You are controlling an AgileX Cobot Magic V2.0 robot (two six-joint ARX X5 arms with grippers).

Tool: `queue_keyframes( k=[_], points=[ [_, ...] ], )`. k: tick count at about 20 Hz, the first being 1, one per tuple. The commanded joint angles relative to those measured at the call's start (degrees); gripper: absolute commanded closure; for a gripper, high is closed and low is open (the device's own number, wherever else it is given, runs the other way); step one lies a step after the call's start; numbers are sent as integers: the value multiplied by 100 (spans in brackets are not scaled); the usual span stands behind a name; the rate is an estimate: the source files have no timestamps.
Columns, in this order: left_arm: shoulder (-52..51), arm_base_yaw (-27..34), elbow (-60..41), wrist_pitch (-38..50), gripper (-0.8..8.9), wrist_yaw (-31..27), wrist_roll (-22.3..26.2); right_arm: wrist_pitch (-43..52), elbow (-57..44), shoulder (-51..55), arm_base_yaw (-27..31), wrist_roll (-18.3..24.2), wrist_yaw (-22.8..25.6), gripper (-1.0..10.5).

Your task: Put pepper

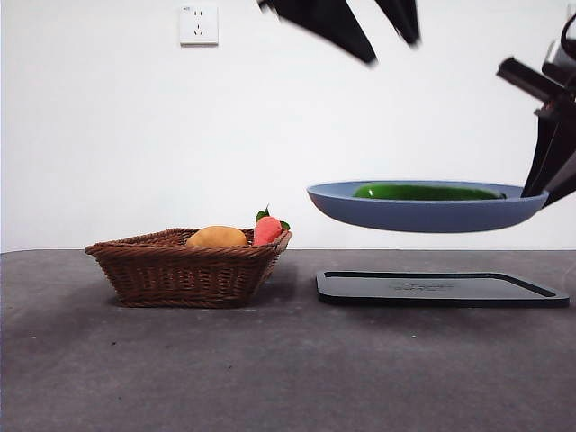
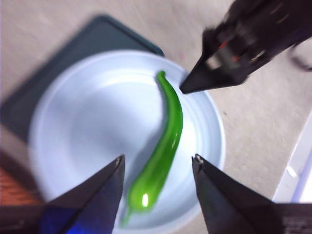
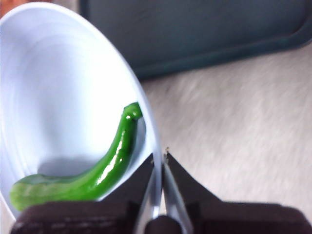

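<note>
Right claw (image 3: 159, 157) pinches the plate (image 1: 423, 214) rim aloft; left claw (image 2: 157, 165) spread above the pepper (image 2: 163, 146).

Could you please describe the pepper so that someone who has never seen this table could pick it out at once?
Find the blue plate, held in the air above the black tray by the right tool clamped on its rim. The pepper lies in that plate, below the open left tool. It is long, slim and glossy green, unlike the rounded orange-yellow and red items in the wicker basket.
</note>
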State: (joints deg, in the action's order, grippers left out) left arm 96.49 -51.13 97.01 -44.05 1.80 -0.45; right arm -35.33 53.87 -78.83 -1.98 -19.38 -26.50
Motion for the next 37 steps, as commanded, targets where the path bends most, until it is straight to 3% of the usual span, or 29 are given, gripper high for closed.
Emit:
queue_keyframes(
  k=[1,10,16,26,31,37],
  points=[
    [-295,57,181,-17,565,-192,107,146,234,-365,136,-138,-13,941],
    [-1864,546,181,-645,565,-203,116,365,1628,-2247,380,-166,264,941],
    [-2168,623,181,-999,566,-481,111,623,2175,-3029,383,-188,282,941],
    [-2168,623,181,-1051,566,-483,70,828,2175,-3233,383,-149,562,938],
    [-2168,621,181,-1056,566,-483,68,787,2175,-3233,383,-111,551,797],
    [-2166,623,181,-1176,566,-483,68,481,2175,-2815,461,103,590,791]
  ],
)
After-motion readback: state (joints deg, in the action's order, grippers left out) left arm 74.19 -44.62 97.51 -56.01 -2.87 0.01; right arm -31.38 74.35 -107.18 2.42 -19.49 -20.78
